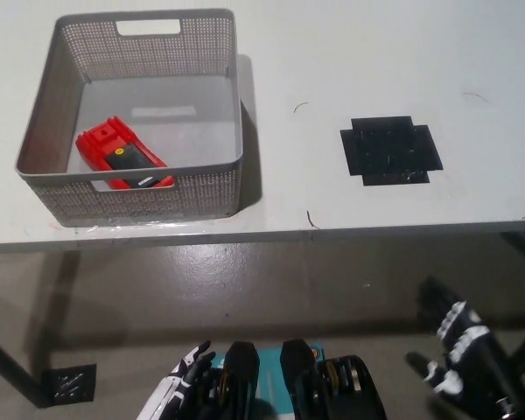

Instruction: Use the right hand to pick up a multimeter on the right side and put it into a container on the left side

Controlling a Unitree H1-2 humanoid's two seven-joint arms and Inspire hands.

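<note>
Fingers of the black right hand (462,354) are spread below the desk edge; the red rectangular multimeter (122,156) is held in the grey perforated plastic basket (219,79) at the desk's left corner.

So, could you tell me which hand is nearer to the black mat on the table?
The right hand. It hangs below the table edge, under and slightly right of the black mat. The left hand rests at the bottom, far to the mat's lower left.

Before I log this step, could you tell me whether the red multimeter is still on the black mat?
No, the red multimeter lies inside the grey mesh basket, and the black mat is bare.
</note>
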